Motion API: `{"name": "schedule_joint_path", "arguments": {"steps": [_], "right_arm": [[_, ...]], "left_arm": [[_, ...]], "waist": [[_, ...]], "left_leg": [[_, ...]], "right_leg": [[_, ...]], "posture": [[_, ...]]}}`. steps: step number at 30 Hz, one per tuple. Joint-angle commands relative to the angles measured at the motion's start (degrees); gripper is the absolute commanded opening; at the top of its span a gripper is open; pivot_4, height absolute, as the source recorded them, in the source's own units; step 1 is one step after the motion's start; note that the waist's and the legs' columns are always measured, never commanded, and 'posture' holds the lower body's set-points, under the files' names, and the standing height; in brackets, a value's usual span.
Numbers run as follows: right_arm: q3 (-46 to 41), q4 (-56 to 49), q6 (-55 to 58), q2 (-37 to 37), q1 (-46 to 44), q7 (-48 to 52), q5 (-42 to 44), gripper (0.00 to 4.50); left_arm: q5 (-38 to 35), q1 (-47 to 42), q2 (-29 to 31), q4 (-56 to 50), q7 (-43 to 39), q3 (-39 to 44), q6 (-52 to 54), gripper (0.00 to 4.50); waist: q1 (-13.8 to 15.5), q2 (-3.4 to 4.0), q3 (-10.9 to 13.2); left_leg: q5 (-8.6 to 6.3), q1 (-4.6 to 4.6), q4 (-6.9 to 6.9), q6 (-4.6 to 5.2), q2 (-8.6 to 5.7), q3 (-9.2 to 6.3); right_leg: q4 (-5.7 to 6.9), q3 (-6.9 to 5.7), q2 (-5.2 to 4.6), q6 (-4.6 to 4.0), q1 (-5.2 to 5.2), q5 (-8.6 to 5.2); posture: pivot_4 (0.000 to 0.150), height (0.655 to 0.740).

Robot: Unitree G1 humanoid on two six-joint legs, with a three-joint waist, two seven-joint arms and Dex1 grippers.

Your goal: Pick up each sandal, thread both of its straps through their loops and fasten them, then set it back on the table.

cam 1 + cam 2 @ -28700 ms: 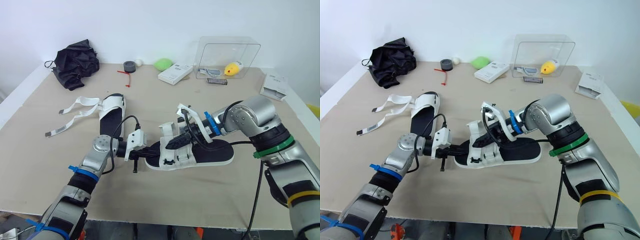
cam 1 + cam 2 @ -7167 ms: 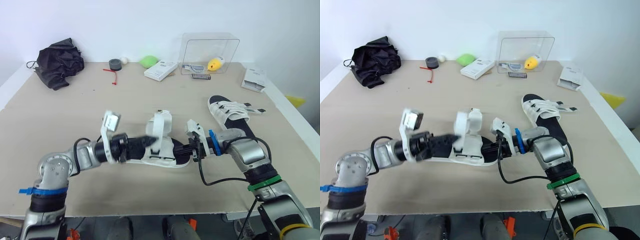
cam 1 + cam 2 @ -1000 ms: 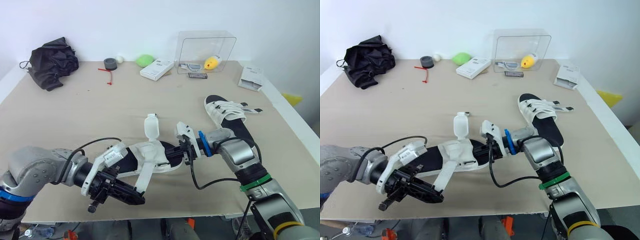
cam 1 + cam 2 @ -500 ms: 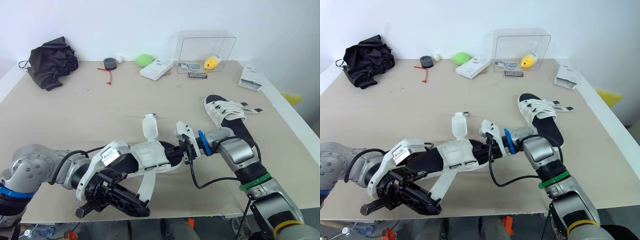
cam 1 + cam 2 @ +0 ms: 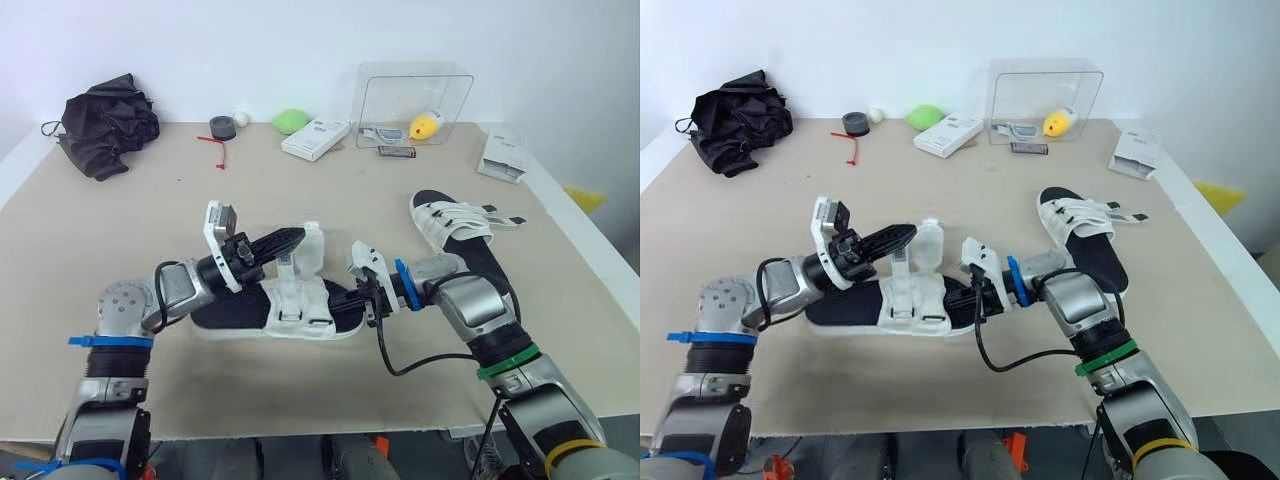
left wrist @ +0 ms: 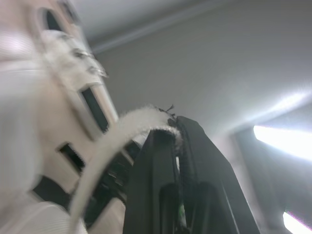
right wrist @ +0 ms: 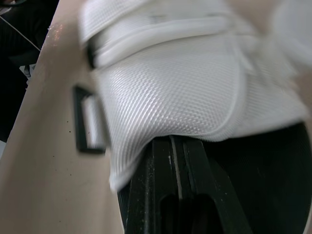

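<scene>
The black-soled sandal with white woven straps (image 5: 250, 312) lies at the centre of the beige counter (image 5: 300, 395) — probably light, with a stiff sole and limp straps. At its twelve o'clock the left pincer (image 5: 292, 236) pinches the white strap tip (image 6: 131, 122). The right pincer (image 5: 352, 300), narrow, clamps its three-o'clock end — sensible holds.

Desk (image 5: 150, 215) inventory: sandal (image 5: 235, 310) (image 5: 470, 250), 2; white box (image 5: 315, 138) (image 5: 500, 157), 2; clear container (image 5: 415, 95), 1; tape roll (image 5: 221, 127), 1; black bundle (image 5: 105, 125), 1.
</scene>
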Motion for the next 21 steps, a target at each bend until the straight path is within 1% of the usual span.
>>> {"name": "schedule_joint_path", "arguments": {"steps": [1,5,11,13,18,21], "right_arm": [[0.35,-0.48,0.62,-0.66,1.02,-0.52,-0.48,0.00],[0.37,-0.32,0.65,-0.64,0.85,-0.46,-0.41,0.00],[0.79,0.07,0.48,-0.09,0.67,-0.63,-0.47,0.00],[0.74,0.06,0.54,-0.06,0.69,-0.63,-0.40,0.00],[0.67,-0.42,0.86,-0.09,1.00,-0.84,-0.29,0.00],[0.61,-0.62,1.00,-0.14,1.15,-0.92,-0.22,0.00]], "left_arm": [[-6.73,1.85,-0.02,-1.71,8.09,1.75,-0.38,0.02],[-10.13,3.48,-0.74,-0.81,14.21,1.35,-0.84,0.02],[-10.32,-0.32,-3.24,0.96,8.32,2.61,6.99,0.02],[-10.32,-2.68,-3.21,1.79,4.25,3.51,10.21,0.02],[-10.32,-8.00,-2.13,5.57,-1.83,3.21,15.15,0.02],[-10.32,-10.14,-2.27,8.17,-3.57,3.65,16.09,0.02]], "waist": [[0.03,0.00,0.00],[0.04,0.00,0.00],[0.06,0.00,-0.01],[0.07,0.00,-0.01],[0.03,0.00,0.00],[0.01,0.00,0.00]], "left_leg": [[0.00,0.01,0.00,0.00,-0.01,0.00],[0.02,0.05,0.11,-0.03,-0.07,0.02],[0.04,0.07,0.16,-0.05,-0.13,0.00],[0.04,0.04,0.16,-0.06,-0.13,-0.06],[0.04,0.02,0.16,-0.06,-0.13,-0.05],[0.04,0.02,0.16,-0.06,-0.13,-0.05]], "right_leg": [[0.01,0.00,-0.02,0.00,0.01,0.00],[0.08,0.01,-0.05,0.07,0.06,0.04],[0.09,0.00,-0.03,0.10,0.10,0.06],[0.09,-0.05,0.00,0.08,0.09,0.05],[0.09,-0.05,0.00,0.08,0.07,0.04],[0.09,-0.05,0.00,0.09,0.06,0.04]], "posture": [[0.150,0.7400],[0.150,0.7400],[0.150,0.7400],[0.150,0.7400],[0.150,0.7400],[0.150,0.7400]]}}
